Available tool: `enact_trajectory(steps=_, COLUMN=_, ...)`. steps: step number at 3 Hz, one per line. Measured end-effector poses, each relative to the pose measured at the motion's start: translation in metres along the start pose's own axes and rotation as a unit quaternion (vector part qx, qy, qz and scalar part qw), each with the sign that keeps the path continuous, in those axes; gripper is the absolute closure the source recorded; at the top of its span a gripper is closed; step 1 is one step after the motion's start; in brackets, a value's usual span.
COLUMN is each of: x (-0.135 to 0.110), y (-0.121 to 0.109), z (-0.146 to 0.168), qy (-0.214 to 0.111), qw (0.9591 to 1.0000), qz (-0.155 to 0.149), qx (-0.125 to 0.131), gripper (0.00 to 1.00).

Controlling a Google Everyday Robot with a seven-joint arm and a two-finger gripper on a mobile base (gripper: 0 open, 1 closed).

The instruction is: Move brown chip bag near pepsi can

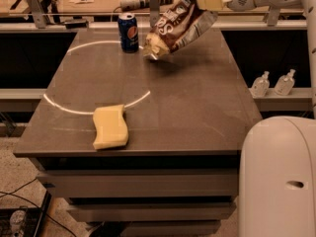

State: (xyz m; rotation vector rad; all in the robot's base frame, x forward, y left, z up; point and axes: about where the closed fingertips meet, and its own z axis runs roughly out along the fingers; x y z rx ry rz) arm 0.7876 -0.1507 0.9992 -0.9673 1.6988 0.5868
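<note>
The brown chip bag (178, 27) hangs tilted in the air above the far part of the table, its tan lower end just right of the pepsi can (128, 31). The dark-blue can stands upright on the table near the far edge. My gripper (211, 1) is shut on the bag's upper right end and holds it off the table, reaching in from the upper right.
A pale yellow sponge (110, 127) lies near the table's front edge. A white circle line (74, 110) is marked on the grey table (197, 107). Part of my white arm is at the lower right. Two small bottles (274, 83) sit on a ledge to the right.
</note>
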Motion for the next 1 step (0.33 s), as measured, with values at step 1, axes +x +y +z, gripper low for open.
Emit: enact_trajectory(steps=1, x=-0.0044, y=0.0217, z=0.0128, qy=-0.001, qw=0.9987, qz=-0.015, qx=-0.049, gripper=1.0)
